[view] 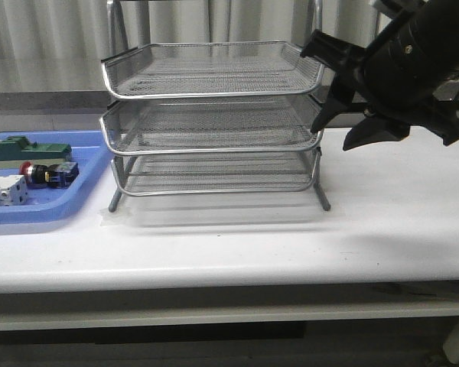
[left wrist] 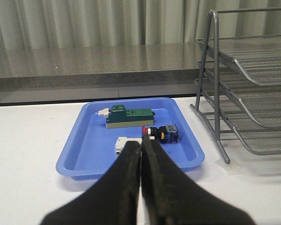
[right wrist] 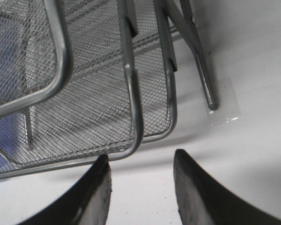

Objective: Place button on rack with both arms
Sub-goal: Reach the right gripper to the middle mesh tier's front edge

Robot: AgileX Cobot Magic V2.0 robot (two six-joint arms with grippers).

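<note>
The button (view: 43, 173) lay on its side in the blue tray (view: 38, 215) at the left end of the white table (view: 291, 237), its red head pointing away from the rack and its black body with blue and yellow bits nearer the rack. A green block (view: 27, 148) sat just behind it in the same tray, and a white block (view: 4, 189) lay just in front of it, toward the table's front edge. The rack (view: 213, 122) stood beside the tray near the middle of the table, and all three of its mesh tiers held nothing. In the left wrist view the left gripper (left wrist: 141, 154) hovered in front of the tray with its fingers pressed together and nothing between them, the button (left wrist: 160, 133) lying just beyond its tips. The right gripper (view: 333, 103) hung in the air beside the rack's right end, at the level of the middle tier, its fingers spread apart and holding nothing; the right wrist view showed its tips (right wrist: 140, 161) over the rack's corner (right wrist: 131, 84)
</note>
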